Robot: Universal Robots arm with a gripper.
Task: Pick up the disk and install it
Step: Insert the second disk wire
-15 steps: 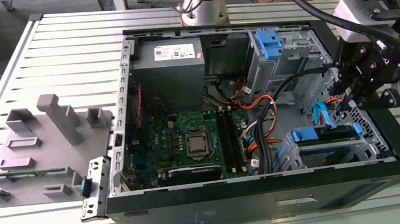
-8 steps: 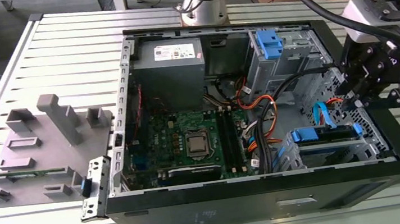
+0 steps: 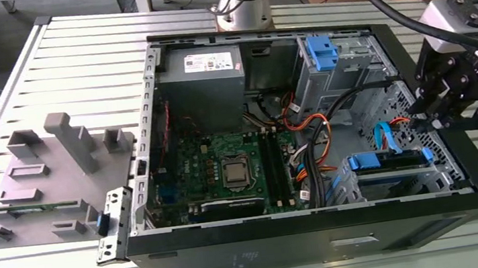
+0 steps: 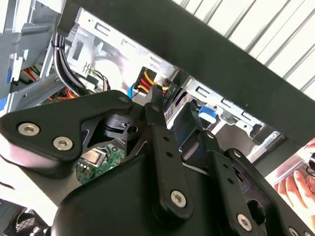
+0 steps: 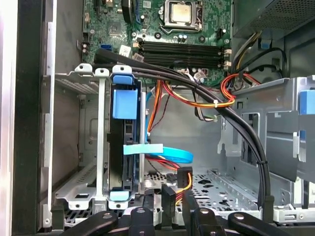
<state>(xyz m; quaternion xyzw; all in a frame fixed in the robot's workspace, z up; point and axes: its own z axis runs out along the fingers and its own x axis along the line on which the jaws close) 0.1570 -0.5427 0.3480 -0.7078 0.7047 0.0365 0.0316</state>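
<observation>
the gripper [image 3: 443,121] hangs over the open computer case [image 3: 235,259] with nothing between its narrowly parted fingers [image 5: 167,196]. the disk [image 5: 123,147] stands edge-up inside the case's metal drive cage [image 5: 83,78], blue rails showing, apparently already seated in its slot. the arm reaches in over the case's side wall, wrist tipped toward the cage.

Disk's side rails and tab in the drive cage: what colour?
Blue, clearest in the first wrist view, on the disk seated edge-on in the cage.
</observation>
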